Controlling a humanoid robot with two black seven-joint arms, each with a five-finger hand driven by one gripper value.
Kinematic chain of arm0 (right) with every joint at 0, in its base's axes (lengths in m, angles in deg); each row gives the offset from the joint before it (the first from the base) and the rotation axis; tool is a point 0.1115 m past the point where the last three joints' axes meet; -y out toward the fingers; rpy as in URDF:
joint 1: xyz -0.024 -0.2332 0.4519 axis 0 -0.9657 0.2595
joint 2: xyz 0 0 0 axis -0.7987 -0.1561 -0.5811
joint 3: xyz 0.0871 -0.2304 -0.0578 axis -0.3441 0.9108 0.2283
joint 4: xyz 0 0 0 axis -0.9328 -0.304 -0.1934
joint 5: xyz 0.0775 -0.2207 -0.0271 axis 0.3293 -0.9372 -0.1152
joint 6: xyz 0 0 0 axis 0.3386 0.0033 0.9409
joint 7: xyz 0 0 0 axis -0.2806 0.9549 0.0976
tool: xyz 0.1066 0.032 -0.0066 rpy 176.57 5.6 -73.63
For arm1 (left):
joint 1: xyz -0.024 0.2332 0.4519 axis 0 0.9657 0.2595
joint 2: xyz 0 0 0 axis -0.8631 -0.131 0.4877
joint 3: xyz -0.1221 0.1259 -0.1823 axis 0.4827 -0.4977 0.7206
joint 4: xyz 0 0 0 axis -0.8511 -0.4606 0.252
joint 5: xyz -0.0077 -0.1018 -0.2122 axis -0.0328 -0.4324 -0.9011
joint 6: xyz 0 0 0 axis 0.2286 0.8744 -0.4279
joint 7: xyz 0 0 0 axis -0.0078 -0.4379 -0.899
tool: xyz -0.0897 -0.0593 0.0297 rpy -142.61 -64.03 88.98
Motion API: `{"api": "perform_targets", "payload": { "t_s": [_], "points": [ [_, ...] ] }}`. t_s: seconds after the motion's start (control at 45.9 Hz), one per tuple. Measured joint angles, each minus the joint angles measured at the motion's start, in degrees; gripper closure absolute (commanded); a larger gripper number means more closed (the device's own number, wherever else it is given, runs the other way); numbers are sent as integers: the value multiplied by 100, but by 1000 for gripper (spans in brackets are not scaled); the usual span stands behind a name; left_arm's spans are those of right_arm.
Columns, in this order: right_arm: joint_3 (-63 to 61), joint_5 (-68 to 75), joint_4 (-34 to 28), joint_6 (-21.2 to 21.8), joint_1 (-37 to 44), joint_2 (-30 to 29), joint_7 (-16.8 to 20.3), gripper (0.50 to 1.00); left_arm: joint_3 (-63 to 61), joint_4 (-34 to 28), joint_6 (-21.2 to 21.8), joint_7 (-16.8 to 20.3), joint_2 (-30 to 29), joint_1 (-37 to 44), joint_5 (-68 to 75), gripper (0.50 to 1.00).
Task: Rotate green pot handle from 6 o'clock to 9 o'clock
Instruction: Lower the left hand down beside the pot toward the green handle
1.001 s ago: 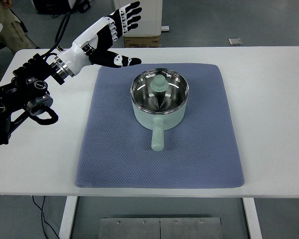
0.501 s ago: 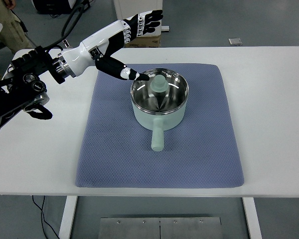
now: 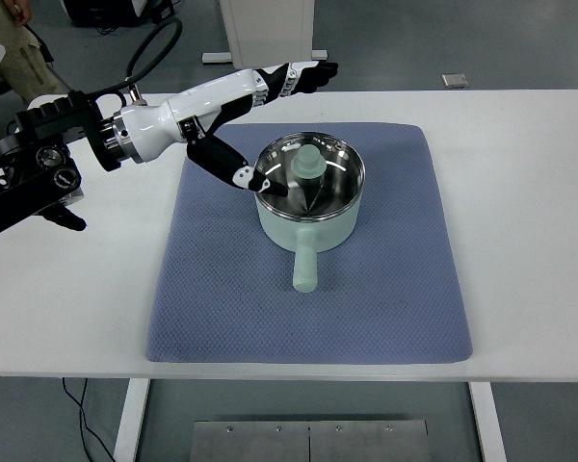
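So here's my view from the top cam. Biggest thing is the white table [image 3: 520,221], and most of its middle is covered by a blue-grey quilted mat [image 3: 212,298]. The green pot [image 3: 308,197] sits on the far half of that mat, roughly centred left to right. It's pale green outside and shiny steel inside, and there's a small green knob [image 3: 308,164] showing in the middle of it, so it looks like a lid is resting in there, though I can't tell for sure. The pot handle [image 3: 304,266] points straight toward the near edge, so basically 6 o'clock from where I'm sitting.

The left arm [image 3: 164,115] comes in from the left edge, white shell with black joints, reaching across the far-left corner of the mat. The left hand [image 3: 260,115] is spread wide: the fingers [image 3: 303,75] stretch out past the far edge of the table, above and beyond the pot, while the thumb [image 3: 239,171] angles down with its tip right at the pot's left rim. Whether it actually touches the rim, I can't tell from this angle. It isn't gripping anything.

Far left corner, I can see a bit of a person [image 3: 14,48] in khaki clothing.
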Motion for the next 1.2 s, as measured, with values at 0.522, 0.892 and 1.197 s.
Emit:
{"api": "perform_targets", "payload": {
  "t_s": [0.522, 0.892, 1.197],
  "points": [
    [1, -1, 0, 0, 3, 0, -1, 500, -662, 353, -10, 0, -191, -411, 1110, 500],
    [0, 1, 0, 0, 2, 0, 0, 500, -895, 382, -28, 0, -249, -544, 1902, 500],
    [0, -1, 0, 0, 2, 0, 0, 500, -1069, 530, -28, 0, -193, -569, 2174, 500]
  ]
}}
